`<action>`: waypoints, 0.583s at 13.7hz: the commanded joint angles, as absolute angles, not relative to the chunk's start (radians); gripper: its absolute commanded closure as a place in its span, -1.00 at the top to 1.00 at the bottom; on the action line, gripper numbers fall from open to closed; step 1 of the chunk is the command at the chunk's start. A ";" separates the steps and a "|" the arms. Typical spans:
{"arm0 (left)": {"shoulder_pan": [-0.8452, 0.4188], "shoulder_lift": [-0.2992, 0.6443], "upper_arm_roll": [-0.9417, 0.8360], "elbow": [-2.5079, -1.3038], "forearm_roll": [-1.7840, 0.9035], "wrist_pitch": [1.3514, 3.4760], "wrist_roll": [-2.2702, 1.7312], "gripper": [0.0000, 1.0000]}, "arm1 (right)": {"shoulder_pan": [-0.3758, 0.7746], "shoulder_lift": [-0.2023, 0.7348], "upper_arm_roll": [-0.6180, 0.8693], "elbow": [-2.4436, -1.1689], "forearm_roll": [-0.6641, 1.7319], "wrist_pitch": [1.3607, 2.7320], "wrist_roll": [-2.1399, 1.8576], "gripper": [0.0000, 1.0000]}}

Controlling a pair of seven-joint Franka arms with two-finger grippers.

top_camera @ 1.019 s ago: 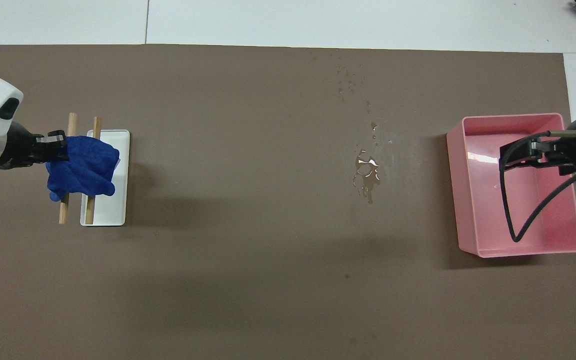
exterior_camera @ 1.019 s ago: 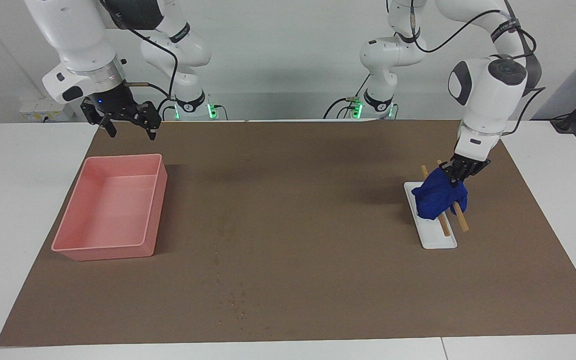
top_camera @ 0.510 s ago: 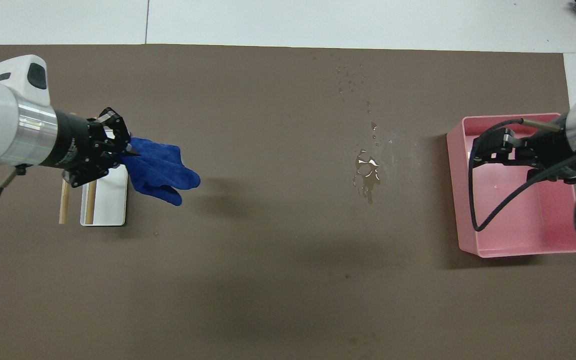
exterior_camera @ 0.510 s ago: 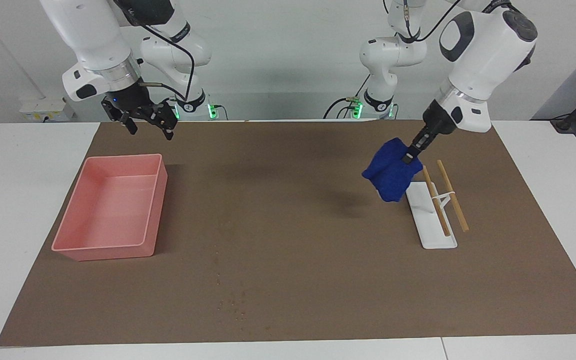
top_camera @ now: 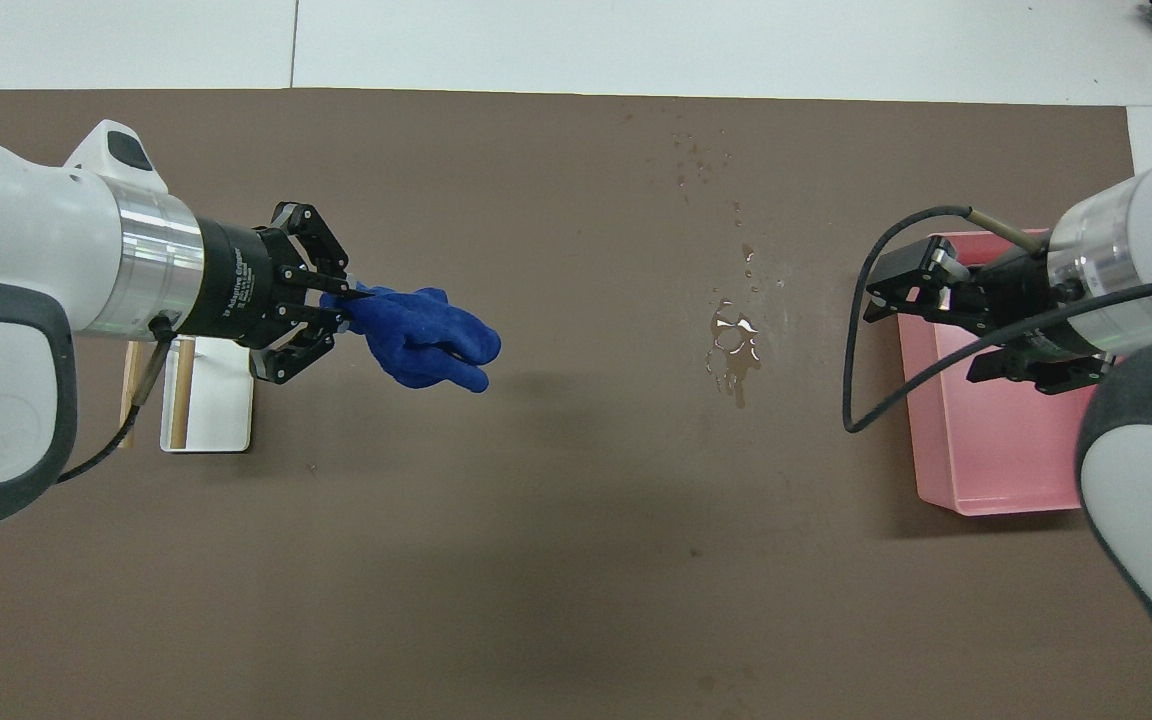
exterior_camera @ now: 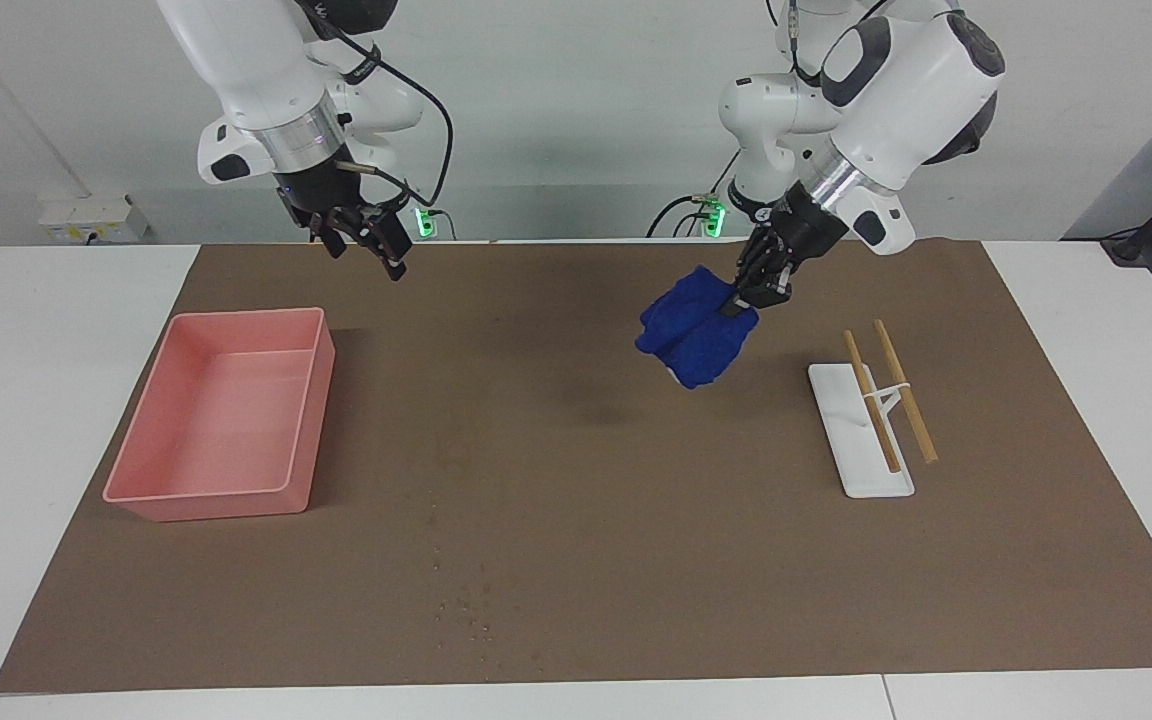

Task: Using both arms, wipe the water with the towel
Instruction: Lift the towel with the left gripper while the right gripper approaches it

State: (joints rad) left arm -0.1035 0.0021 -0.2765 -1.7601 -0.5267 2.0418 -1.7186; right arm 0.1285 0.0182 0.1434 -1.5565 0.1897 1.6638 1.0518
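Both arms up. Left gripper [exterior_camera: 748,292] fingers clamped on towel [exterior_camera: 694,328], airborne over bare counter [exterior_camera: 576,560] between white tray [exterior_camera: 856,440] and puddle [top_camera: 731,345]. Right gripper [exterior_camera: 361,235] over counter near pink tray [exterior_camera: 221,415], fingers apart. Pass towel to right gripper.

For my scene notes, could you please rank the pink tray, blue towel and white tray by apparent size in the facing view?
1. Pink tray, clearly largest.
2. Blue towel and white tray: similar; the towel hangs raised, so ranking is unsure.
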 commanded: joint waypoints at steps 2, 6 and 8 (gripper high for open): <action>-0.175 -0.014 -0.264 -1.802 -0.615 2.130 -1.807 -1.00 | 0.193 0.055 0.146 -1.557 0.280 1.801 1.415 0.99; -0.213 -0.028 -0.265 -1.830 -0.715 2.189 -1.835 -1.00 | 0.251 0.101 0.144 -1.558 0.331 1.931 1.653 0.98; -0.247 -0.023 -0.265 -1.829 -0.770 2.261 -1.865 -1.00 | 0.261 0.101 0.146 -1.583 0.336 1.944 1.674 0.98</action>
